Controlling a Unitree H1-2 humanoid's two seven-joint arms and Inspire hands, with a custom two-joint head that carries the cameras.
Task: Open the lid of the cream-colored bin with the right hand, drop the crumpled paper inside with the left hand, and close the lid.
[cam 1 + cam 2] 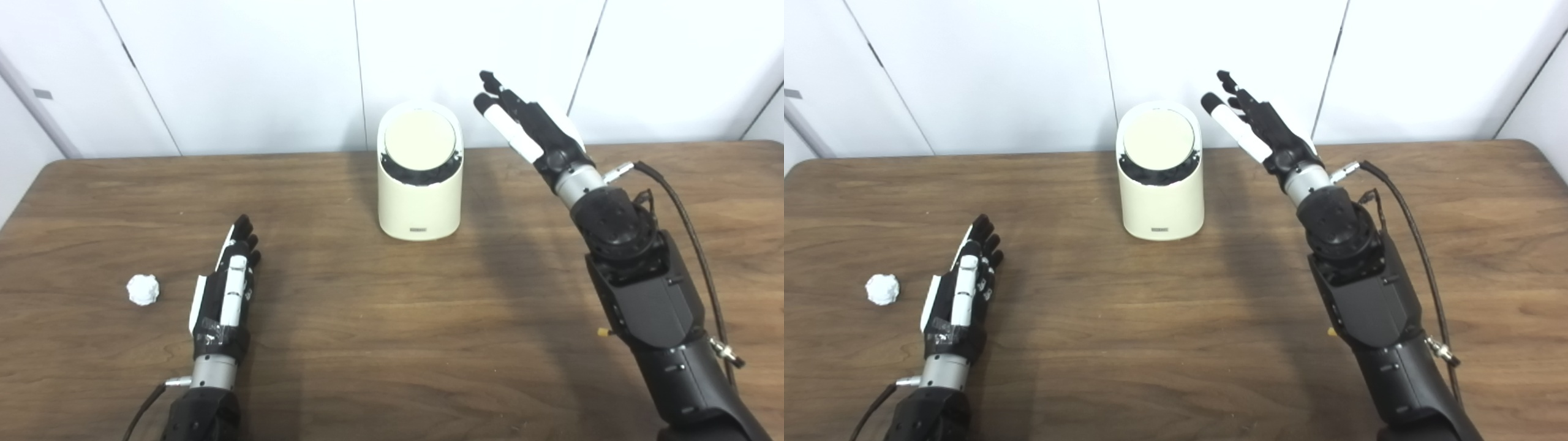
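The cream-colored bin [419, 202] stands upright at the back middle of the wooden table, its round lid [420, 139] tilted toward me and closed. My right hand [530, 125] is raised in the air to the right of the bin's top, fingers stretched out and apart, holding nothing, not touching the bin. The crumpled white paper [143, 290] lies on the table at the front left. My left hand [228, 285] is held open above the table just right of the paper, apart from it. The right eye view shows the right hand [1258, 125] and the paper [882, 289] the same way.
The brown wooden table [392, 318] spans the view; white wall panels stand behind it. A black cable [686, 226] runs along my right forearm. Bare wood lies between the hands and in front of the bin.
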